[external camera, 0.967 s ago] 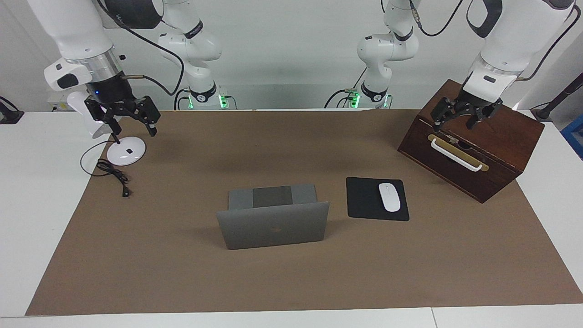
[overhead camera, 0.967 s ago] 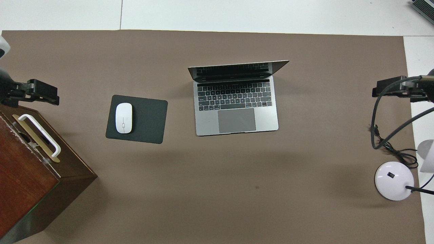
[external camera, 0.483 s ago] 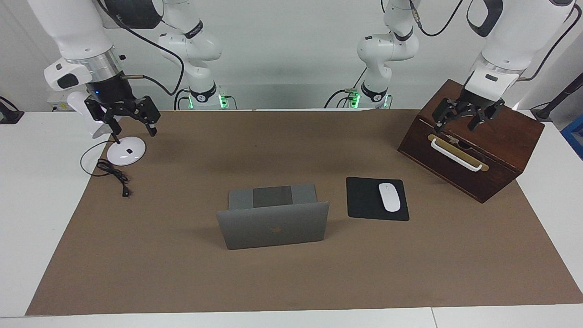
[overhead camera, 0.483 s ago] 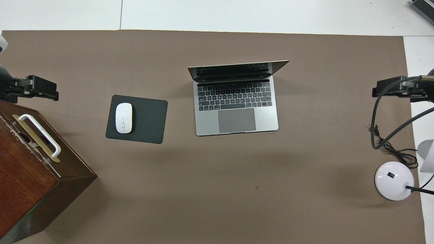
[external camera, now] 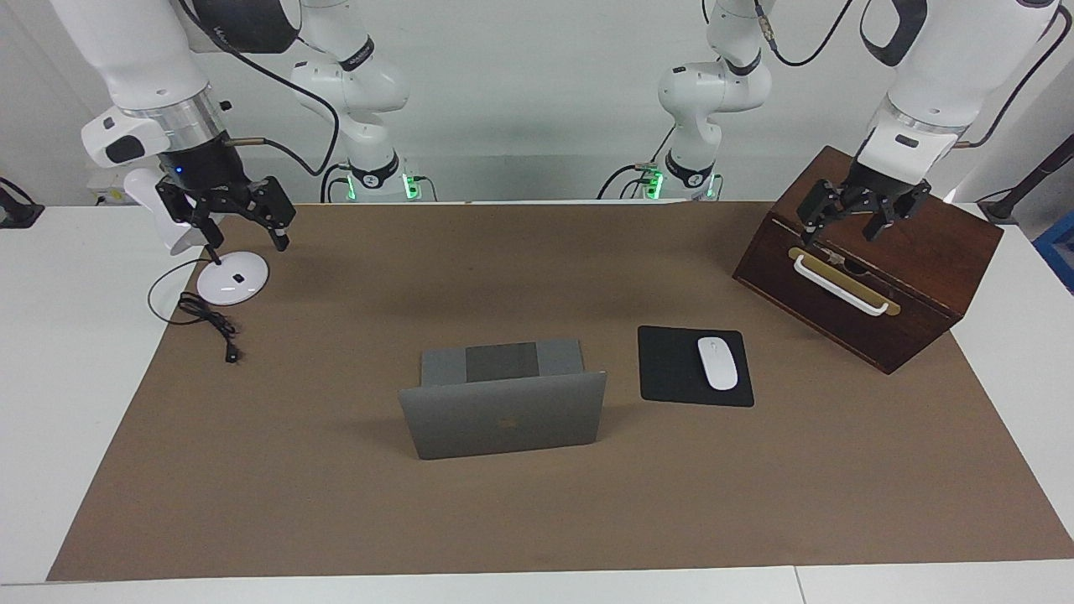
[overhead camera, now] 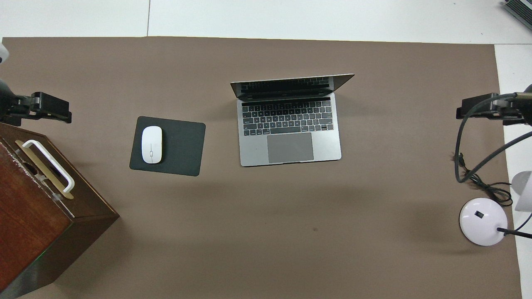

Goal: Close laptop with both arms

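Observation:
The silver-grey laptop (external camera: 503, 424) (overhead camera: 289, 137) stands open in the middle of the brown mat. Its lid is upright, with the logo side turned away from the robots and the dark keyboard facing them. My left gripper (external camera: 843, 231) (overhead camera: 54, 110) hangs open over the wooden box at the left arm's end of the table, holding nothing. My right gripper (external camera: 243, 239) (overhead camera: 474, 109) hangs open over the mat at the right arm's end, also holding nothing. Both are well apart from the laptop.
A black mouse pad (external camera: 671, 369) (overhead camera: 181, 145) carrying a white mouse (external camera: 717, 362) (overhead camera: 151, 144) lies beside the laptop toward the left arm's end. A dark wooden box (external camera: 914, 277) (overhead camera: 37, 220) with a white handle stands there. A white lamp base (external camera: 232, 278) (overhead camera: 483, 221) and black cable sit at the right arm's end.
My left gripper has drifted slightly upward over the wooden box. The right arm and the laptop have not moved.

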